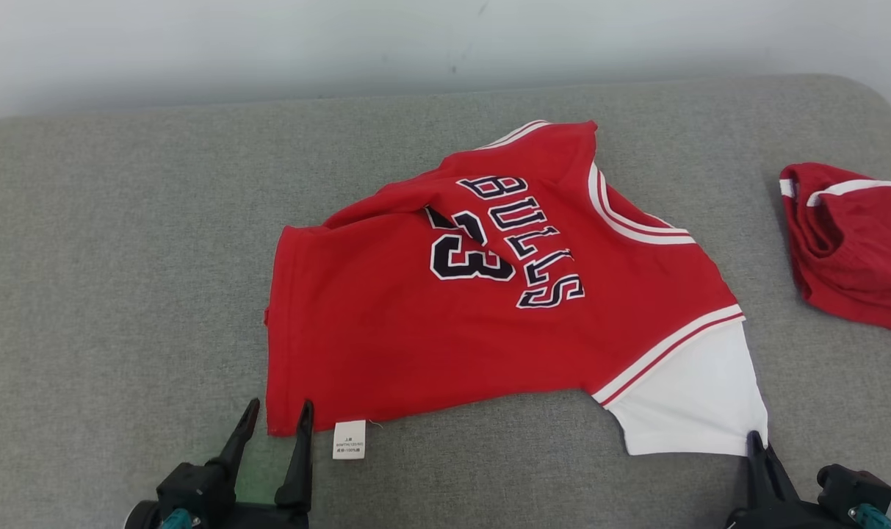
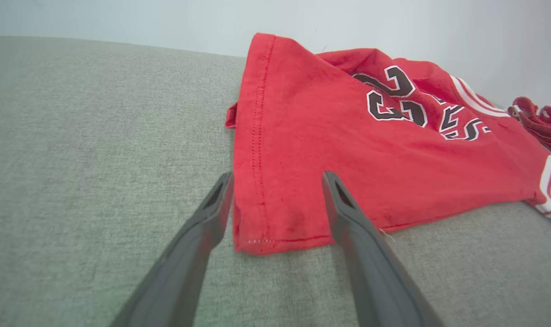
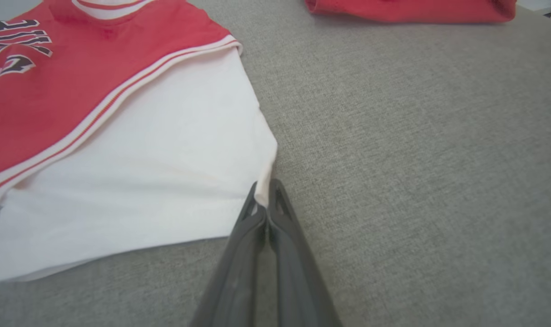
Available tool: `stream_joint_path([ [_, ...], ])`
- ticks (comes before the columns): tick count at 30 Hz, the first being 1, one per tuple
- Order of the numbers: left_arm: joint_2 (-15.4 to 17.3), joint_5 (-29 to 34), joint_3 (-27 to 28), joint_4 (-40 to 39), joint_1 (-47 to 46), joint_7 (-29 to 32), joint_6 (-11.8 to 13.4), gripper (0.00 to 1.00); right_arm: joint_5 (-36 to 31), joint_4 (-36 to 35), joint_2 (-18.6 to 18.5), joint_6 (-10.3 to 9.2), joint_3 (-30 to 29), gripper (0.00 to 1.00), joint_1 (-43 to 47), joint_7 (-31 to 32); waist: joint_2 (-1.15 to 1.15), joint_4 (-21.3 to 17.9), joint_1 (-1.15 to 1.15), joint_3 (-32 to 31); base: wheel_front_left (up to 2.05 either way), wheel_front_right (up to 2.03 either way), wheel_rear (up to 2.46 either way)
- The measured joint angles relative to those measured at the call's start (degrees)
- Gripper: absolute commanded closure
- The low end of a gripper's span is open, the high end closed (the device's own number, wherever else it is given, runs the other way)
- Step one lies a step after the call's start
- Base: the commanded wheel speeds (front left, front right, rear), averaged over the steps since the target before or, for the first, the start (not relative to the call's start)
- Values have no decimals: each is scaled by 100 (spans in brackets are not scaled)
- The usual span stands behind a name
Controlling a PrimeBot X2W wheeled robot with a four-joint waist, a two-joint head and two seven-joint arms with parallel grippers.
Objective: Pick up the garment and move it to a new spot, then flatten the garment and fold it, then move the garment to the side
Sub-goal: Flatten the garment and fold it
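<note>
Right now the red garment (image 1: pixel 416 323) is lying slightly rumpled near the middle of the grey surface (image 1: pixel 122 257), its number and lettering facing up. The right claw (image 3: pixel 266 191) is pinching the corner of its white sleeve (image 1: pixel 691 397), fingers pressing together on the cloth. The left claw (image 2: pixel 277 176) is standing open, its fingers straddling the red hem corner beside a white label (image 1: pixel 349 439). Another red cloth (image 1: pixel 849 242) is lying well apart, at the right edge.
</note>
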Motion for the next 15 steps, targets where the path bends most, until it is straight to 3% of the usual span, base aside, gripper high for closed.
stream_joint_path([
  [15,1,-714,89,740,-101,-13,-215,0,3,-236,-9,0,164,100,-29,9,0,-208,0,67,0,0,0],
])
